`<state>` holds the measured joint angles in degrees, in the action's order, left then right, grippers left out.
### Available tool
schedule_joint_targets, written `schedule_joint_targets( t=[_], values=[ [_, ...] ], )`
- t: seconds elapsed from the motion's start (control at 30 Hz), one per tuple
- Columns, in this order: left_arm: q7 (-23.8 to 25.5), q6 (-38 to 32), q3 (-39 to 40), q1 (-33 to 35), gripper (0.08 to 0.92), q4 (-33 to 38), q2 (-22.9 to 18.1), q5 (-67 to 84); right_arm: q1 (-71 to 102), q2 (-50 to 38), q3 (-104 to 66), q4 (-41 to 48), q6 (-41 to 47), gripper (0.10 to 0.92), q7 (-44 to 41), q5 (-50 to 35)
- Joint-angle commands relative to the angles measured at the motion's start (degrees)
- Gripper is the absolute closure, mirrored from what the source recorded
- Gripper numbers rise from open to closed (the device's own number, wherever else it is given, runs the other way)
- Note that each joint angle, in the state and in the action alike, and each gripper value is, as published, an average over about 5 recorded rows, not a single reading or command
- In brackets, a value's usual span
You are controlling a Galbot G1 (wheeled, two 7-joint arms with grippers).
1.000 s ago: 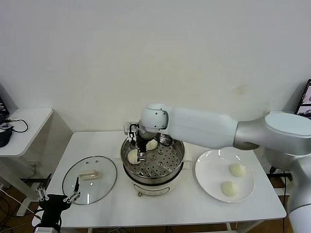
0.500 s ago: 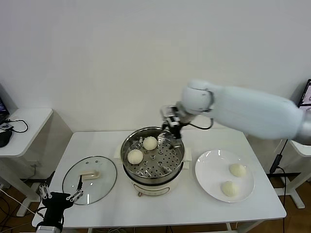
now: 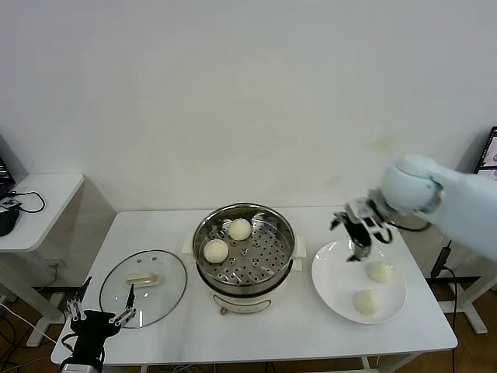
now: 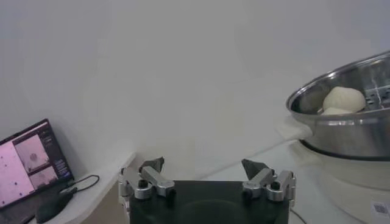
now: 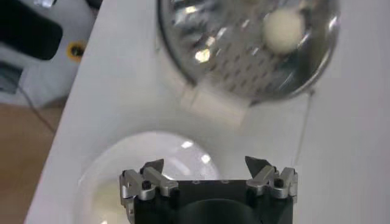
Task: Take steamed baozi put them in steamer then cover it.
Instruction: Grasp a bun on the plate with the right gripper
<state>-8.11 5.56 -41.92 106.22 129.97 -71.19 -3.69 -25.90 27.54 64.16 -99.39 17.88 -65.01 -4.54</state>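
White table (image 3: 256, 330) under you now carries two baozi (image 3: 216, 251) in the steamer (image 3: 244, 247). Your right gripper (image 3: 359, 231) has swung away from it, jaws apart and empty, to hover over the plate (image 3: 334, 273); the next bun (image 3: 380, 272) lies just below them. The left gripper (image 3: 99, 317) waits open near the cover (image 3: 143, 287).

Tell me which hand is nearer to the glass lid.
The left hand: it is open beside the lid's near edge. The right hand is open above the plate, beyond the steamer.
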Motion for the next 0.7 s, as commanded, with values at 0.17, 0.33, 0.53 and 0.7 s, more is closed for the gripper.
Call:
schedule_joint_targets(
  t=[0.17, 0.33, 0.53, 0.7],
  values=[
    [0.05, 0.03, 0.46, 0.71, 0.177, -0.17, -0.89, -0.81, 32.79, -13.43, -21.59, -1.85, -3.44, 0.202, -0.51, 13.44],
    [0.04, 0.03, -0.27, 1.22, 0.177, -0.29, -0.66, -0.76, 41.79, -12.19, -28.78, 0.46, -3.58, 0.203, -0.10, 15.72],
    [0.07, 0.05, -0.80, 1.46, 0.177, -0.34, -0.76, -0.77, 45.86, -8.77, -31.49, 2.68, -2.81, 0.203, 1.11, 16.48],
    [0.06, 0.07, -1.21, 1.67, 0.177, -0.43, -0.90, -0.75, 46.10, -5.57, -31.35, 5.86, -2.53, 0.202, 2.52, 16.25]
  ],
)
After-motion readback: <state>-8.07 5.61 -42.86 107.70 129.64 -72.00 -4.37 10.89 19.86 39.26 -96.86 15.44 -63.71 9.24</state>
